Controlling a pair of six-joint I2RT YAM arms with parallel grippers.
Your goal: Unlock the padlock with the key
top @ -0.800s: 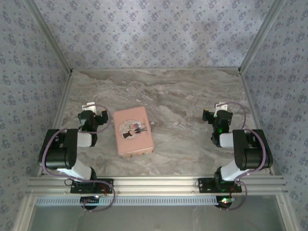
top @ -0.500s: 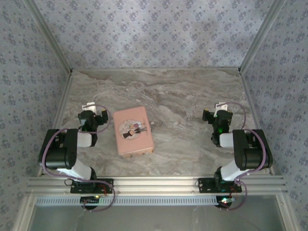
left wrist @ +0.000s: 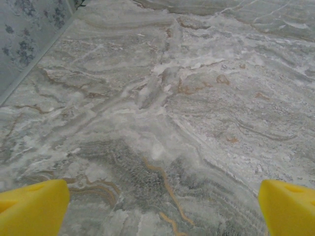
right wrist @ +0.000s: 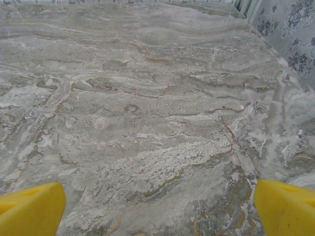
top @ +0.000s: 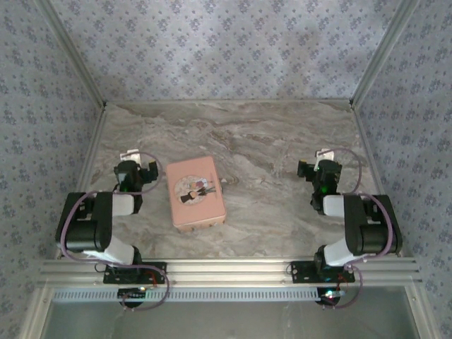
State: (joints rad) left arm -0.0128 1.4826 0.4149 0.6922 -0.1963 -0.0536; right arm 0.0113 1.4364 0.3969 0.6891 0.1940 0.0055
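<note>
Marble table [top: 268, 134], papered walls. The pink tin [top: 195, 192] lies left of centre, just right of your left gripper [left wrist: 163, 206]; the right gripper [right wrist: 160, 206] sits well apart. Both stand wide open and empty, presumably staged for approach. The padlock is too small to locate.

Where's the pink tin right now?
Top view: the pink tin lies flat on the marble table, left of centre, just right of the left gripper and apart from it.

Both arms settle a little lower

The right arm's [top: 367, 227] big elbow housing has dropped slightly toward the near edge of the counter [top: 268, 141]. The left arm's [top: 86, 224] has eased down and a touch left.
</note>
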